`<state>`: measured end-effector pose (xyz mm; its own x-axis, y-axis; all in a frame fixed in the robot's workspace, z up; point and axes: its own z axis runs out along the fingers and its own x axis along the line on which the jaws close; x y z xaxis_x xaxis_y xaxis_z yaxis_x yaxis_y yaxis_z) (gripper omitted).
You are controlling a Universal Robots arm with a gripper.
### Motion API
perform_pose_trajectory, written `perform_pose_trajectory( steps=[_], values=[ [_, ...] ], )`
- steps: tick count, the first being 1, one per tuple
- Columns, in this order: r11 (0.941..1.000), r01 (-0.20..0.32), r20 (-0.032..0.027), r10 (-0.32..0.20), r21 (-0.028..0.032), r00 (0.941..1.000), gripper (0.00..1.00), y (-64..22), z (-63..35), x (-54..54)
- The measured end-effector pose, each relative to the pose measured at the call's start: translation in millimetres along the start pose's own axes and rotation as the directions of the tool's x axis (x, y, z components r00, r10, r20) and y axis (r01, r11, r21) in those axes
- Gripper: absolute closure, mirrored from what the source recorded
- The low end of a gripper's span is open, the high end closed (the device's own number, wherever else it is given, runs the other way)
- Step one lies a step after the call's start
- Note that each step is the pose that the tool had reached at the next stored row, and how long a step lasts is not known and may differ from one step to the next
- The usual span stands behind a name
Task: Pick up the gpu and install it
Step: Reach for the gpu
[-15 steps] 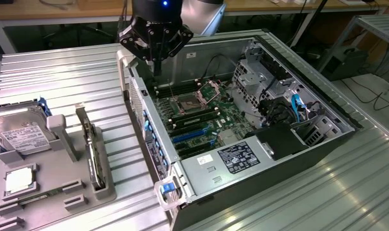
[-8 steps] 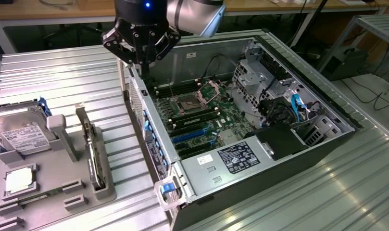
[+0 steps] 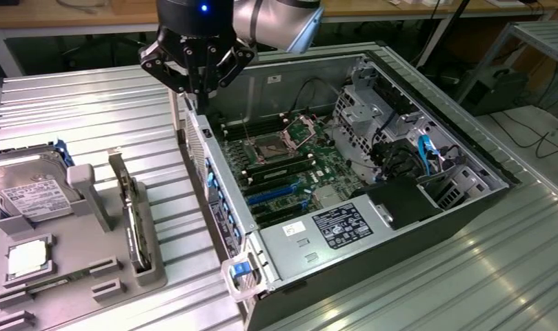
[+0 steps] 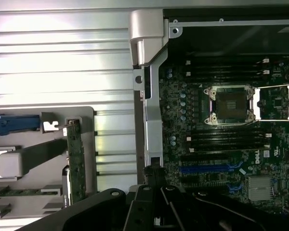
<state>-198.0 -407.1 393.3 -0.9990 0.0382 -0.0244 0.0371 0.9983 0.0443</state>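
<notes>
1. My fingers (image 3: 198, 87) hang at the top centre of the exterior view. They point straight down and are closed together, with nothing gripped between them.
2. They sit just above the far end of the case's (image 3: 426, 117) rear wall (image 3: 210, 179), on the exterior view's left side of the case. In the wrist view my fingers (image 4: 154, 170) are over that same wall (image 4: 153, 120), with the bench (image 4: 62, 62) on one side and the motherboard (image 4: 221, 144) on the other.
3. The gpu (image 3: 134, 217) stands on its edge in a slot of the grey tray (image 3: 72, 279), at the lower left of the exterior view. It is well apart from my fingers and untouched. In the wrist view the gpu (image 4: 76, 159) shows as a thin green board edge in the tray (image 4: 89, 120).
4. A hard drive (image 3: 25, 186) with a white label facing up lies at the tray's left, at the frame's left edge. A small square chip (image 3: 25, 258) lies in a pocket just below it.
5. The case lies open on its side on the ribbed metal bench (image 3: 94, 103), across the centre and right of the exterior view.
6. Inside, the motherboard (image 3: 297, 172) faces up. Its socket (image 3: 265, 147) is open, and blue slots (image 3: 270, 196) lie below the socket in the frame.
</notes>
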Motion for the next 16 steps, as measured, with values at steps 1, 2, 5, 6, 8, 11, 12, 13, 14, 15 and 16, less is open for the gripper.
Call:
perform_pose_trajectory(
  steps=[1, 2, 5, 6, 8, 11, 12, 13, 14, 15, 16],
  values=[
    [1.0000, 0.000, 0.0000, 0.000, 0.0000, 1.0000, 0.89, -0.2, 0.0, 0.7],
    [1.0000, 0.000, 0.0000, 0.000, -0.0001, 1.0000, 0.89, -0.3, 0.0, 1.5],
    [1.0000, 0.000, 0.0000, 0.000, 0.0000, 1.0000, 0.89, -0.9, -0.1, 3.8],
    [1.0000, 0.000, 0.0001, 0.000, -0.0001, 1.0000, 0.89, -1.0, -0.1, 4.5],
    [1.0000, 0.000, 0.0001, 0.000, -0.0001, 1.0000, 0.89, -1.4, -0.1, 6.0],
    [1.0000, 0.000, 0.0000, 0.000, 0.0000, 1.0000, 0.89, -2.0, -0.3, 8.7],
    [1.0000, 0.000, 0.0001, 0.000, -0.0001, 1.0000, 0.89, -2.3, -0.3, 9.9],
    [1.0000, 0.000, 0.0000, 0.000, 0.0000, 1.0000, 0.89, -2.4, -0.3, 10.7],
    [1.0000, 0.000, 0.0000, 0.000, 0.0000, 1.0000, 0.89, -2.6, -0.4, 11.8],
    [1.0000, 0.000, 0.0000, 0.000, 0.0000, 1.0000, 0.89, -2.8, -0.4, 12.6],
    [1.0000, 0.000, 0.0000, 0.000, 0.0000, 1.0000, 0.89, -3.0, -0.4, 13.4]
  ],
)
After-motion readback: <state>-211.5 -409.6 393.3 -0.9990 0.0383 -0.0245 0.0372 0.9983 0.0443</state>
